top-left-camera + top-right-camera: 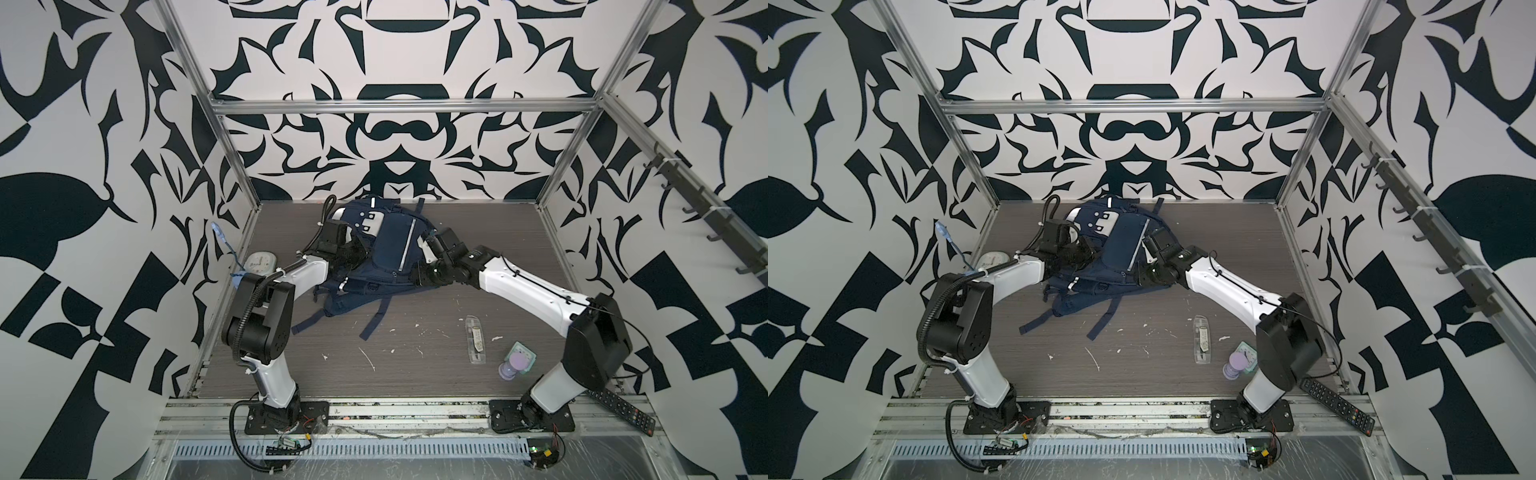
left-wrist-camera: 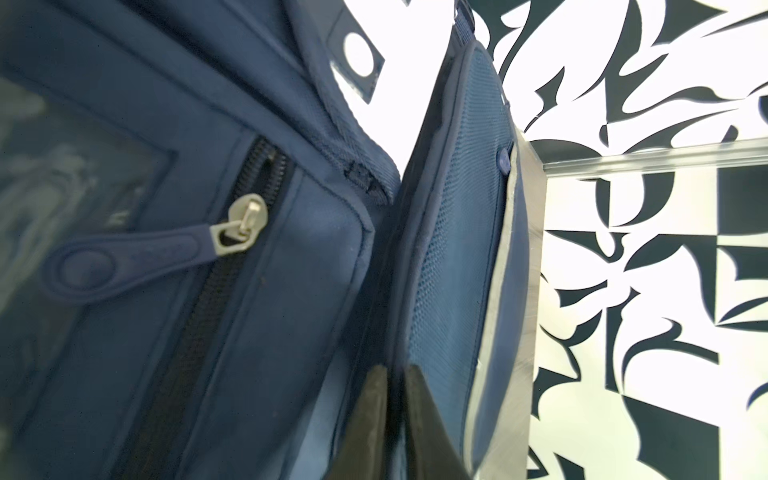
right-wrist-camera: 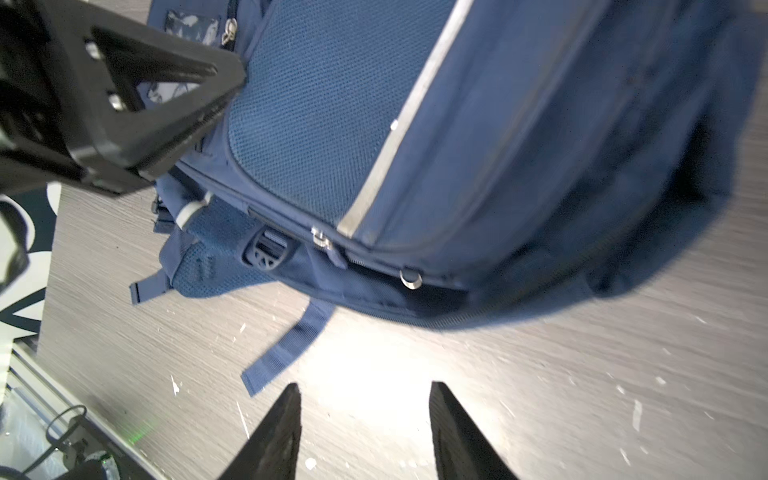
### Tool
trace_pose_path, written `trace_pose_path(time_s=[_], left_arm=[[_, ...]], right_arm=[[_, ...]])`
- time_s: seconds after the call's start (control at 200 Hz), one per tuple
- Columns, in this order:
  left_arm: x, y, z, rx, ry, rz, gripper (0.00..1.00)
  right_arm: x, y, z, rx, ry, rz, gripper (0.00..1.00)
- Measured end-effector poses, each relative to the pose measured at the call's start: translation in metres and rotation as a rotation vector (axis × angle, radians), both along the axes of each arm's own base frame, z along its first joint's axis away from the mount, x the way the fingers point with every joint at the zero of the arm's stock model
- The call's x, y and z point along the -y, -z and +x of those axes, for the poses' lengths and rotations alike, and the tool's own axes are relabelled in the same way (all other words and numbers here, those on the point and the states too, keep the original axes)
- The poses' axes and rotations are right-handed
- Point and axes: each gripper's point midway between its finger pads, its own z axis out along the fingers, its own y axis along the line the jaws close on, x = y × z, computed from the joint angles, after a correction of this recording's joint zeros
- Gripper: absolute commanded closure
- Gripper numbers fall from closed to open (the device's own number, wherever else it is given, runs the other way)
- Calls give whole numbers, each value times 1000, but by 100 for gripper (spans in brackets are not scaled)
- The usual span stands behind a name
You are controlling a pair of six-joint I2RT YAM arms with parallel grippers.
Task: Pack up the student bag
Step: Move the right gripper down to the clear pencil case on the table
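The large navy blue fabric student bag [image 1: 390, 245] lies at the far middle of the grey wood-grain table [image 1: 436, 374], long axis front to back. The right tool [image 3: 363, 384] gapes empty beside one flank. The left tool [image 2: 392, 370], opposite, sits nearly closed against a seam, and I cannot tell whether it grips.

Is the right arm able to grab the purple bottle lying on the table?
Probably yes. The purple bottle lies on the table close to the right arm's base, with nothing on top. The right gripper is open and empty beside the student bag, though the arm must fold back.
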Motion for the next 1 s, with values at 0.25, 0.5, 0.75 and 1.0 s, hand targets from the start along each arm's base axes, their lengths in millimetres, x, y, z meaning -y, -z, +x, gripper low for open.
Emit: trace_pose_path(time_s=[0.25,0.5,0.75,1.0], left_arm=[[-1,-14,-11,22,61,57,36],[16,-42,-33,89,139,149,20],[51,-58,-75,148,273,242,18],[82,-48,-116,153,394,292,17]], right_arm=[[56,22,-17,-48,83,-85,41],[98,23,-25,-48,154,-142,36],[128,48,-50,-119,196,-253,36],[157,78,-76,-214,257,-381,33]])
